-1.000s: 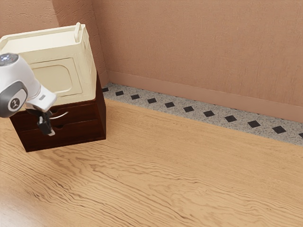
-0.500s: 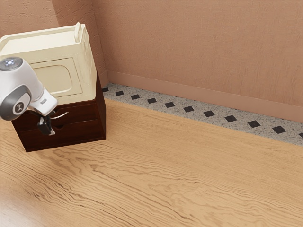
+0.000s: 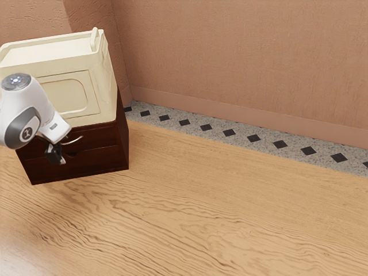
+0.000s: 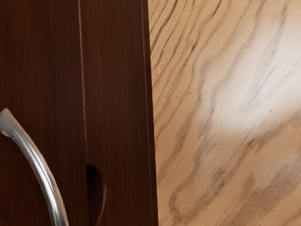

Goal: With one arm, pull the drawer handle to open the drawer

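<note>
One wood-grained table [image 3: 218, 213] | dark drawers [image 3: 98, 160] atop | pinkish walls [image 3: 241, 52] | diamond-patterned strip [image 3: 218, 129]

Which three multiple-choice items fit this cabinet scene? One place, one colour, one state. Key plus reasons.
1. Relative to the dark cabinet, the cream bin is:
A) beside it
B) on top
C) underneath

2. The curved handle is:
A) red
B) black
C) silver

3. The upper drawer is:
A) closed
B) pulled far out
C) taken out entirely

Key:
1 B: the exterior view shows the bin resting over the cabinet's top.
2 C: the wrist view shows bare, shiny metal.
3 A: its front sits level with the lower drawer's, with no visible gap.
</note>
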